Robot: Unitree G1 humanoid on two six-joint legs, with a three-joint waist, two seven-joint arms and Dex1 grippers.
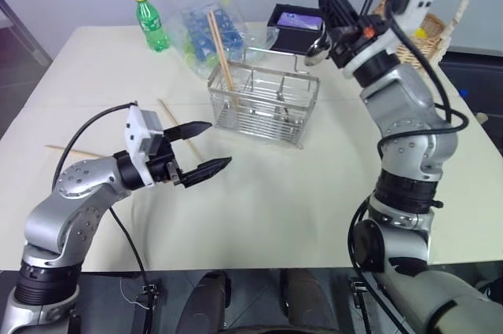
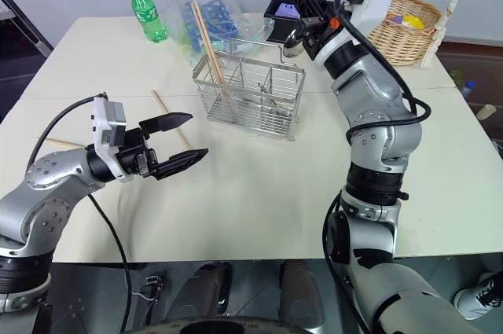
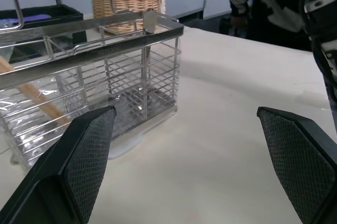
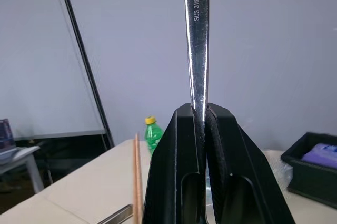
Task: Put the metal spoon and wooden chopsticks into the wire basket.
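Observation:
My right gripper (image 1: pixel 333 13) is raised above the far right corner of the wire basket (image 1: pixel 263 102) and is shut on the metal spoon (image 4: pixel 196 34). The spoon's handle points up and its bowl (image 1: pixel 316 51) hangs just above the basket's wire handle. Two wooden chopsticks (image 1: pixel 221 47) stand tilted in the basket's left compartment. One more chopstick (image 1: pixel 167 112) lies on the table left of the basket, and another chopstick (image 1: pixel 71 150) lies near the left edge. My left gripper (image 1: pixel 202 149) is open and empty, level above the table, in front and left of the basket (image 3: pixel 105 76).
A green bottle (image 1: pixel 151 22) and a clear plastic bag of blue items (image 1: pixel 206 29) sit behind the basket. A black box (image 1: pixel 295 20) and a wicker basket (image 1: pixel 431 31) stand at the back right. The cream table (image 1: pixel 275 200) is bare in front.

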